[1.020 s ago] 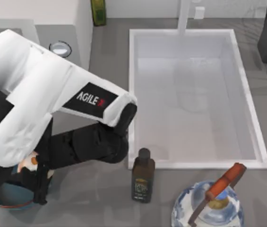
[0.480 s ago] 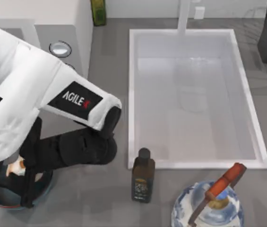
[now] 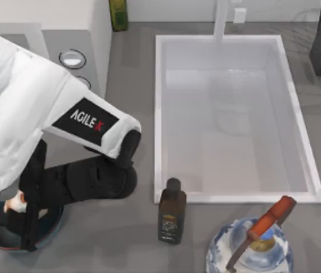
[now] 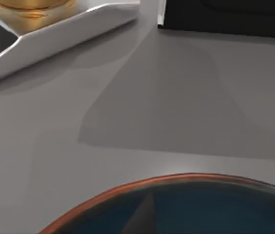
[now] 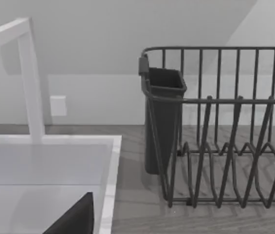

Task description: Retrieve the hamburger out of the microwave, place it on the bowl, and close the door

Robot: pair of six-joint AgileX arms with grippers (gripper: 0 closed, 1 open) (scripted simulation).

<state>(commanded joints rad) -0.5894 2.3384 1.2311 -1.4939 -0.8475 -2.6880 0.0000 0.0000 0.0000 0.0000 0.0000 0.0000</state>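
The left gripper (image 3: pixel 18 206) hangs over the blue bowl (image 3: pixel 49 228) at the desk's front left corner, with the pale, rounded hamburger (image 3: pixel 16 202) at its tip. Whether its fingers grip the hamburger cannot be told. The lump shows no clear long axis; the bowl's rim (image 4: pixel 142 184) is reddish-orange.

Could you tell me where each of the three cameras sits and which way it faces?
Top view: above the table, looking down on the sink, bottle and microwave; my left arm reaches to the bowl.
Left wrist view: on the left arm, close over the bowl rim and grey counter.
Right wrist view: on the right arm, facing the dish rack and faucet.
Shared: top and left wrist views both show the bowl.
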